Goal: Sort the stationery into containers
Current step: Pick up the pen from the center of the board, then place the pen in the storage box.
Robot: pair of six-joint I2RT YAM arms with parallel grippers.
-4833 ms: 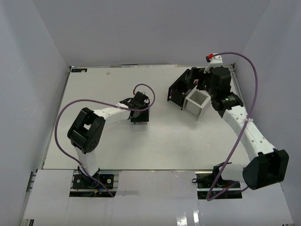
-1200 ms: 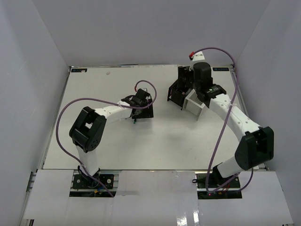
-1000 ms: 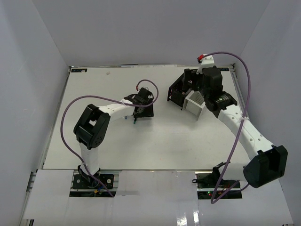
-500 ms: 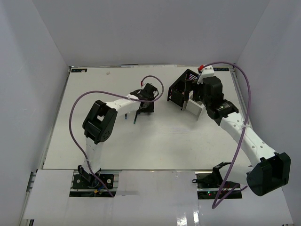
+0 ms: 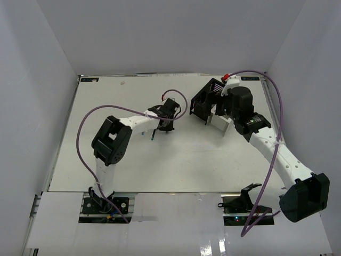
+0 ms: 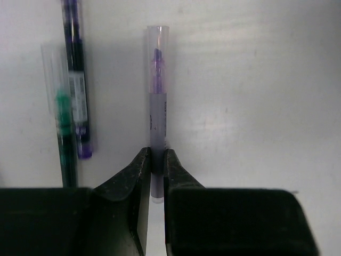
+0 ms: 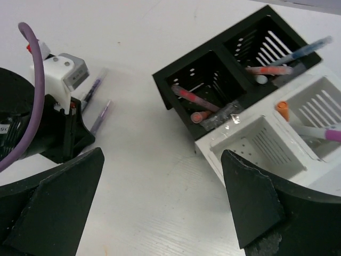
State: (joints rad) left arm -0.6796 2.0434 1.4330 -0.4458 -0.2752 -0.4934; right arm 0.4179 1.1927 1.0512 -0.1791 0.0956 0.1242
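The black box [image 7: 234, 72] has a red pen [image 7: 193, 98] in one compartment and a blue pen [image 7: 306, 50] in the next. The white box [image 7: 272, 146] just beside it holds an orange-capped marker [image 7: 282, 109]. The left gripper [image 6: 154, 160] pinches a purple pen [image 6: 157, 114] lying on the table [image 5: 106, 106]. The right gripper [image 7: 162, 152] gapes wide over the boxes.

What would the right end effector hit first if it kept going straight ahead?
Probably the bare white tabletop, just short of the black slotted plastic box; depth is unclear.
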